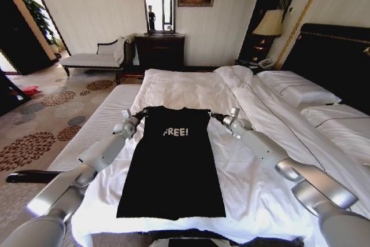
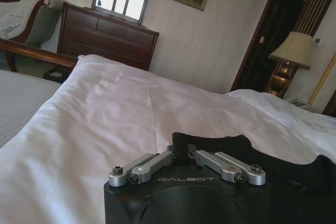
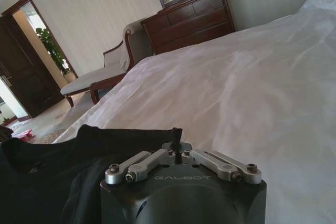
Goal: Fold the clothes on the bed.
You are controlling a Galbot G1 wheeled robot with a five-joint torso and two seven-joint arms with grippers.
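The clothes are one black T-shirt (image 1: 173, 166) with white "FREE!" lettering. It lies flat and narrow on the white duvet of the bed (image 1: 185, 88), with its hem toward me. My left gripper (image 1: 139, 115) is shut on the shirt's far left corner. My right gripper (image 1: 217, 116) is shut on the far right corner. In the left wrist view, the left gripper (image 2: 181, 150) pinches the edge of the black fabric (image 2: 231, 148). In the right wrist view, the right gripper (image 3: 177, 148) holds a small peak of the shirt (image 3: 79, 150).
White pillows (image 1: 298, 88) and a dark headboard (image 1: 338, 56) are at the right. A ridge of bunched duvet (image 1: 260, 105) runs beside my right arm. Beyond the bed stand a dark dresser (image 1: 160, 50), a pale chaise bench (image 1: 92, 59) and a lamp (image 1: 269, 24). Patterned carpet (image 1: 40, 120) lies to the left.
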